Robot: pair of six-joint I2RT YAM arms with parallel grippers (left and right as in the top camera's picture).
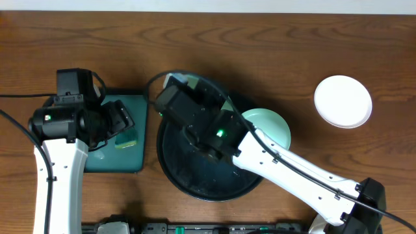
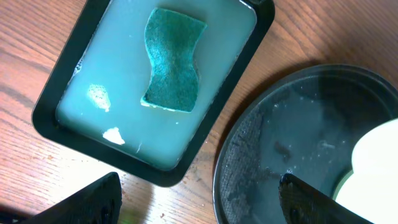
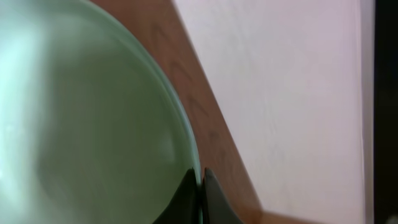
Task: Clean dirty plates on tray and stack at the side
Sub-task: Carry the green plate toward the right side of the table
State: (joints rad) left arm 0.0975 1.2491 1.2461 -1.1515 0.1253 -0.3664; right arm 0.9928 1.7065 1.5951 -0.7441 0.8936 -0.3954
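Plates are what we are cleaning, and one mint-green plate (image 3: pixel 93 112) is in the right tool (image 3: pixel 200 177), whose jaws are shut on nothing more than its thin rim. The plate is lifted and tilted over the far side of the black tray (image 1: pixel 195 187). That edge pinch is our main worry: a glazed, possibly wet rim could swivel or slide out, and the plate would drop onto the tray. The left tool (image 2: pixel 199 193) hangs wide open and empty, and the sponge (image 2: pixel 173 59) lies untouched in the milky water of the small tray (image 1: pixel 120 159). Scrubbing pressure, when it comes, may lever the plate loose, and we judge the arms close enough to knock together. A second mint plate (image 1: pixel 270 127) lies at the tray's right rim under the right arm, where a sweep could catch it. The white plate (image 1: pixel 343 101) rests well apart on the worktop (image 1: pixel 292 39).
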